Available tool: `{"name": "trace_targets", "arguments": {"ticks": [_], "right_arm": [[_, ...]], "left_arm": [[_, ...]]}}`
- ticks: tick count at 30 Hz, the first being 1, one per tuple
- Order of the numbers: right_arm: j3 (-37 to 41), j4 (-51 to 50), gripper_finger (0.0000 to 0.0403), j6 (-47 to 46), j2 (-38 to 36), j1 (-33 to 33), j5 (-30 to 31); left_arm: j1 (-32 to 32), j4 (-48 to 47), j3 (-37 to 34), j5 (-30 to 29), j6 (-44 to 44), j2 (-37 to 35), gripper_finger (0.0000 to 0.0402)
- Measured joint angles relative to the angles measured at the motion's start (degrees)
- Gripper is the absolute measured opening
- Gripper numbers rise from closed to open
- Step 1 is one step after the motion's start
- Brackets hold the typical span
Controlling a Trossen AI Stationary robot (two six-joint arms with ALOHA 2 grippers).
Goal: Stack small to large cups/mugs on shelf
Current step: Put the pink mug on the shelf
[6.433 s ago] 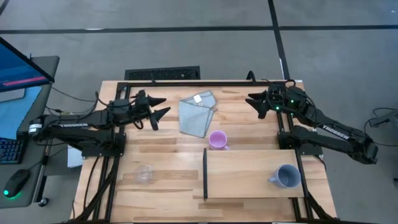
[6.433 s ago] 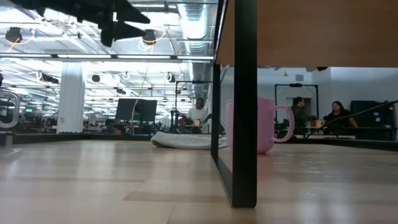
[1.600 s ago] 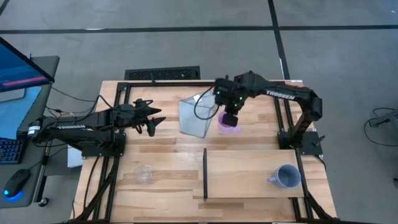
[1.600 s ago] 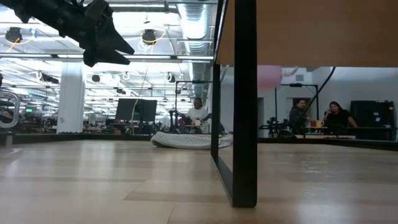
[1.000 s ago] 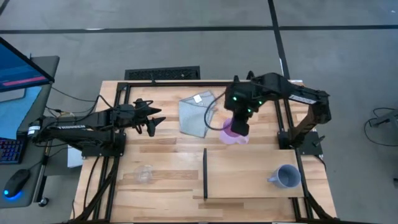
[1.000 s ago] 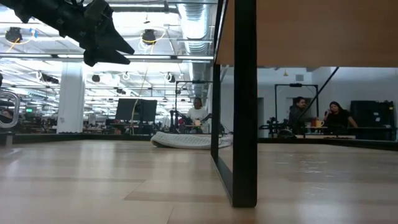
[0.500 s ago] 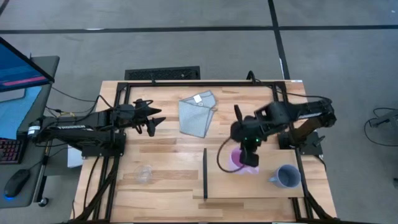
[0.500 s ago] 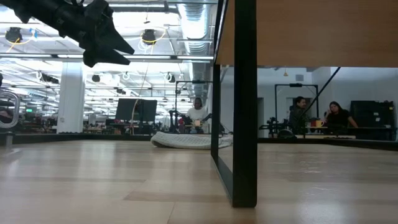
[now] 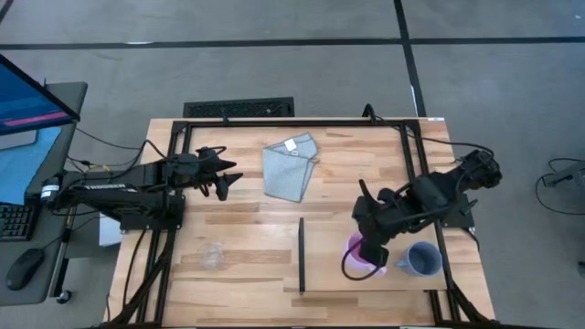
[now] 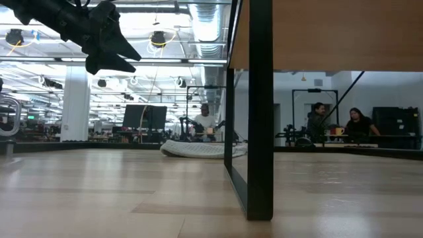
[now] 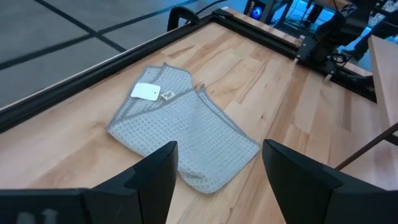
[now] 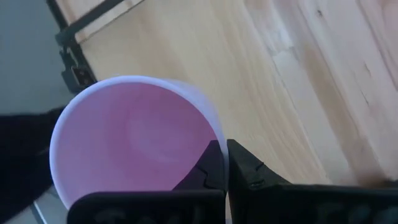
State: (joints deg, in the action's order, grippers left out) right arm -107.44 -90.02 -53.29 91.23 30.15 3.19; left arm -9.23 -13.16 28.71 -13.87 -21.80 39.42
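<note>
High view: right hand (image 9: pixel 370 249) grips pink mug (image 9: pixel 357 258).

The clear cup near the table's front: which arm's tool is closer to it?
The left. The left tool hangs over the table behind the clear cup. The right tool is across the shelf, holding the pink mug.

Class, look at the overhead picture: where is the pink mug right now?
In the high view, the pink mug is over the shelf, held by the right gripper, just left of the grey mug.
</note>
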Motion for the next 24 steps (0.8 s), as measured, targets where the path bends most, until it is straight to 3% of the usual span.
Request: {"name": "trace_targets", "arguments": {"ticks": [10,18,24], "right_arm": [[0.08,0.03,0.0009,-10.21,0.02,1.33,2.96],[7.1,-0.07,0.0009,-16.18,0.04,1.33,-0.5],[8.09,0.0,0.0009,-19.96,0.06,1.33,-1.71]], "left_arm": [[0.0,0.02,0.0,0.42,-0.33,0.01,0.0226],[0.02,0.06,0.0,0.57,0.85,0.01,0.0226],[0.02,0.06,0.0,0.59,1.14,0.01,0.0226]]}}
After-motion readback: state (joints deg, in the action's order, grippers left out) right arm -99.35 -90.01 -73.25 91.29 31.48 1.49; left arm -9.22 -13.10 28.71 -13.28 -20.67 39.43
